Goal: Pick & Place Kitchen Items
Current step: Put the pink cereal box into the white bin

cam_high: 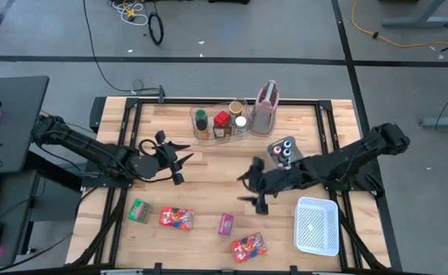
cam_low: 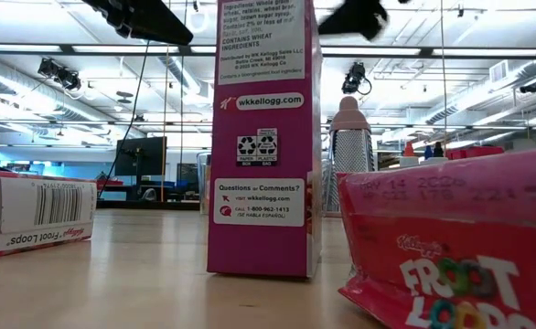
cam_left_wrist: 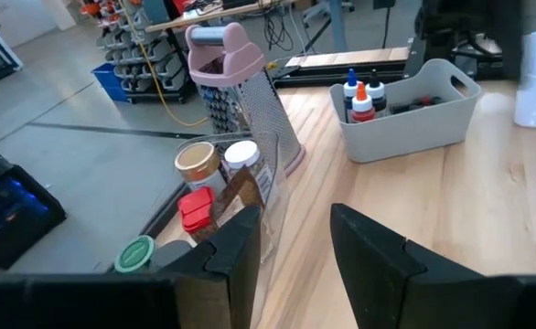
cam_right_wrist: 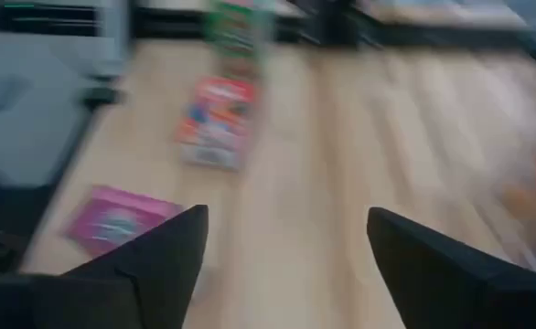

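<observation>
Four packets sit near the table's near edge: a green one, a red one, a pink one standing on its end, and another red one. Spice jars stand in a clear bin, and tiny capped bottles stand in a grey tray. My left gripper hovers open at mid-table, left of the bin. My right gripper hangs open above the table, on the far side of the pink packet.
A white mesh basket sits at the near right corner. A pink-topped grater stands beside the clear bin at the far edge. The grey tray lies right of centre. Bare wood lies between the two grippers.
</observation>
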Robot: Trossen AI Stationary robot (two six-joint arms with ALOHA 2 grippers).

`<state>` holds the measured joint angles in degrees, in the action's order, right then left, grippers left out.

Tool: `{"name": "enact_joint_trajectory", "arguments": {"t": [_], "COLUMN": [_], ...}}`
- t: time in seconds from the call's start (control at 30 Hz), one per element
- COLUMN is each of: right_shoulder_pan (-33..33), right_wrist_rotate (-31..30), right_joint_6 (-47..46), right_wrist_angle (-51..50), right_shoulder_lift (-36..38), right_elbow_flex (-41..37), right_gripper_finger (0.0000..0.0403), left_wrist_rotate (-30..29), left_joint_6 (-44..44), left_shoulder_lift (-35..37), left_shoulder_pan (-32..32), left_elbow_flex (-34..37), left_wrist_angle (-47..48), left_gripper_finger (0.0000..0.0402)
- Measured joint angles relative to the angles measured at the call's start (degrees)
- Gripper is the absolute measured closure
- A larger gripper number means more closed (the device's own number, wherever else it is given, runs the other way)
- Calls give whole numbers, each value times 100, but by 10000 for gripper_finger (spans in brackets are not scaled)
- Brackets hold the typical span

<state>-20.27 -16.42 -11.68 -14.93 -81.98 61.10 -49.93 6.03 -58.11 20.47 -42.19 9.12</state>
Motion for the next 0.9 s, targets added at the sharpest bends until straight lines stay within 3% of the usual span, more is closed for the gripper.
{"name": "enact_joint_trajectory", "arguments": {"t": [0.17, 0.37, 0.53, 0.9], "right_shoulder_pan": [-127, -108, 9, 390], "right_wrist_rotate": [1203, 2467, 3401, 4039], "right_joint_6": [1298, 2169, 2723, 4172], "right_wrist_angle": [1197, 2534, 2720, 2696], "right_shoulder_lift": [-607, -1454, -1812, -2173], "right_elbow_flex": [0, 0, 0, 1], "right_gripper_finger": [81, 80, 80, 80], "left_wrist_rotate": [246, 319, 309, 281], "left_joint_6": [-137, 57, 279, 677], "left_shoulder_lift": [2, 2, 0, 0], "left_shoulder_pan": [2, 2, 2, 2], "left_elbow_flex": [0, 0, 0, 0], "left_wrist_angle": [-6, -32, -68, -113], "left_gripper_finger": [260, 260, 260, 260]}}
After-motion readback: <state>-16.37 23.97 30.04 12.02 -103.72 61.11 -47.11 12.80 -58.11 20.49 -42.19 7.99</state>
